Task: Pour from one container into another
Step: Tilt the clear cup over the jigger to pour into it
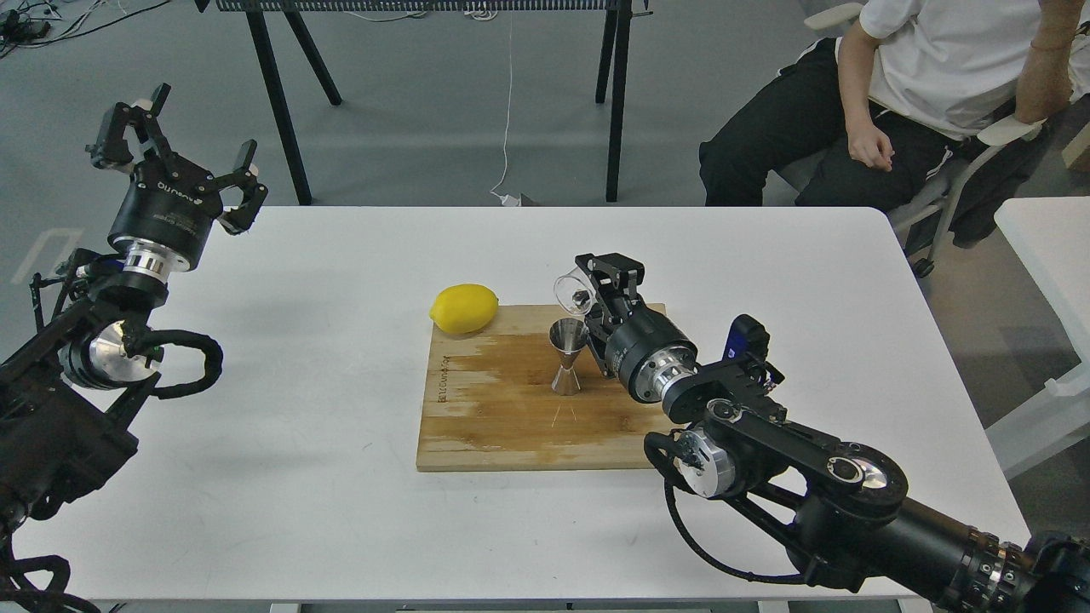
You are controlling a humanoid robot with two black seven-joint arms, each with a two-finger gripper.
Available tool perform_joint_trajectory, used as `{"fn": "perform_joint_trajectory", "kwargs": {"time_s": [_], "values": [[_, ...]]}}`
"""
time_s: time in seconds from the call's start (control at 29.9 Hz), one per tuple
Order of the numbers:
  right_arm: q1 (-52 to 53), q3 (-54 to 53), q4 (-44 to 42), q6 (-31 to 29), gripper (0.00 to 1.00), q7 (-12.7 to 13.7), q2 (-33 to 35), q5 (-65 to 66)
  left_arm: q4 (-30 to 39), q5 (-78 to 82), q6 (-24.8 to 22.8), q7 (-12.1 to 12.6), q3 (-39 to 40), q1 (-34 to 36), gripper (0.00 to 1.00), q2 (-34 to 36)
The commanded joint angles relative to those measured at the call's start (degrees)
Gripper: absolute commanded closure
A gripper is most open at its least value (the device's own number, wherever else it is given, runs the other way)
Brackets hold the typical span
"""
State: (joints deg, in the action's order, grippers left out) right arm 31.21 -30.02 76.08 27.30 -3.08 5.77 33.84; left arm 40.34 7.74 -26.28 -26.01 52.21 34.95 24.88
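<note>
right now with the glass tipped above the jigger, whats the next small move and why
Probably keep tilting the glass cup slowly. The right gripper holds it on its side just above the upright jigger on the cutting board, mouth aimed left and down. Whether any liquid is left cannot be told.

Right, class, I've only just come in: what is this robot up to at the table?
The right gripper holds a small clear glass cup, tipped over just above the steel jigger, which stands upright on the wooden board. It looks like a pour into the jigger; whether liquid is flowing cannot be made out. A lemon sits at the board's far left corner. The left gripper is open and raised off the white table's left side, holding nothing. A person sits behind the table.
</note>
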Motion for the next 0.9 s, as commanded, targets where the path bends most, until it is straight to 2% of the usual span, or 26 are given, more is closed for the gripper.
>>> {"fn": "perform_joint_trajectory", "kwargs": {"time_s": [0.0, 0.87], "values": [[0.4, 0.8, -1.2, 0.0, 0.65, 0.0, 0.2, 0.6, 0.0, 0.0, 0.1, 0.0, 0.0, 0.0, 0.0, 0.0], [2.4, 5.1, -4.0, 0.7, 0.65, 0.0, 0.0, 6.1, -0.1, 0.2, 0.1, -0.4, 0.0, -0.1, 0.0, -0.1]]}}
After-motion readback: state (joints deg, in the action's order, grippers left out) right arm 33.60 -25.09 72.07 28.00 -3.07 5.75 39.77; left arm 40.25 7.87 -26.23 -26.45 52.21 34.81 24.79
